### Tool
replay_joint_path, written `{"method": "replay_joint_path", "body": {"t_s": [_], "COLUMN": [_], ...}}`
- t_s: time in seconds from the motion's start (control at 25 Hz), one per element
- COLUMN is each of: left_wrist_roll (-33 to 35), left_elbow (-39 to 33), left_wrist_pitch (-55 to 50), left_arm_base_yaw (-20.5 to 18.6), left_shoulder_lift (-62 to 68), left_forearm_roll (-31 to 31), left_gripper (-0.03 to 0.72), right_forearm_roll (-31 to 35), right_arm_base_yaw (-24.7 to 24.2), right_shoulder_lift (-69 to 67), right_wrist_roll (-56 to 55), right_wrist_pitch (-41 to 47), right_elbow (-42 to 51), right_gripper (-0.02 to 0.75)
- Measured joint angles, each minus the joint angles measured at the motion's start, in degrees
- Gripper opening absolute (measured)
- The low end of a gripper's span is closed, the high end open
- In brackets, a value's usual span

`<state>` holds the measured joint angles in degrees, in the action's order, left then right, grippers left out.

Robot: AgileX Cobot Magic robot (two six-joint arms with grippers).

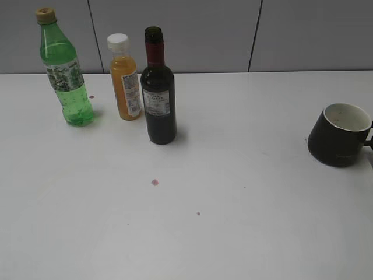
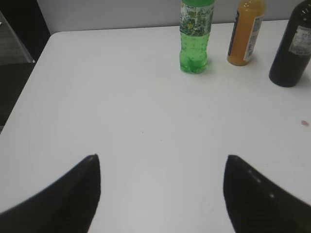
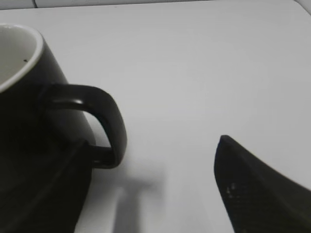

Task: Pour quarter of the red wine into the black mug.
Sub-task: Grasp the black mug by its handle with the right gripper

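Note:
The red wine bottle [image 1: 158, 111], dark glass with a maroon neck foil and a pale label, stands upright and uncapped left of centre on the table; it also shows in the left wrist view [image 2: 291, 53] at the far right. The black mug [image 1: 338, 137] with a white interior stands at the right edge. In the right wrist view the mug [image 3: 24, 111] is close up, and its handle [image 3: 109, 124] lies between the open fingers of my right gripper [image 3: 150, 141], near the left finger. My left gripper [image 2: 162, 156] is open and empty over bare table, well short of the bottles. Neither gripper shows in the exterior view.
A green plastic bottle [image 1: 65, 76] and an orange juice bottle [image 1: 125, 79] with a white cap stand behind and left of the wine. A small pink stain [image 1: 154, 182] and a dark speck [image 1: 198, 213] mark the white table [image 1: 233, 233]. A grey wall runs behind it.

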<state>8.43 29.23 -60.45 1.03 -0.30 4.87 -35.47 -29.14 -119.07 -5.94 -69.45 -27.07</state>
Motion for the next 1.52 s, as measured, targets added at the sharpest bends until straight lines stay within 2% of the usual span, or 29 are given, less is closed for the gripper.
{"method": "replay_joint_path", "body": {"t_s": [0.72,1.08,1.52], "left_wrist_roll": [0.0,0.0,0.0], "left_elbow": [0.0,0.0,0.0], "left_wrist_pitch": [0.0,0.0,0.0], "left_arm_base_yaw": [0.0,0.0,0.0], "left_shoulder_lift": [0.0,0.0,0.0], "left_forearm_roll": [0.0,0.0,0.0], "left_gripper": [0.587,0.587,0.587], "right_forearm_roll": [-1.32,-1.4,-5.64], "right_arm_base_yaw": [1.78,1.78,2.57], "right_shoulder_lift": [-0.47,-5.29,-5.67], "right_wrist_roll": [-1.34,-1.51,-1.51], "right_wrist_pitch": [0.07,-0.37,-0.32], "right_elbow": [-4.39,-7.26,-10.5], "right_gripper": [0.595,0.594,0.594]}}
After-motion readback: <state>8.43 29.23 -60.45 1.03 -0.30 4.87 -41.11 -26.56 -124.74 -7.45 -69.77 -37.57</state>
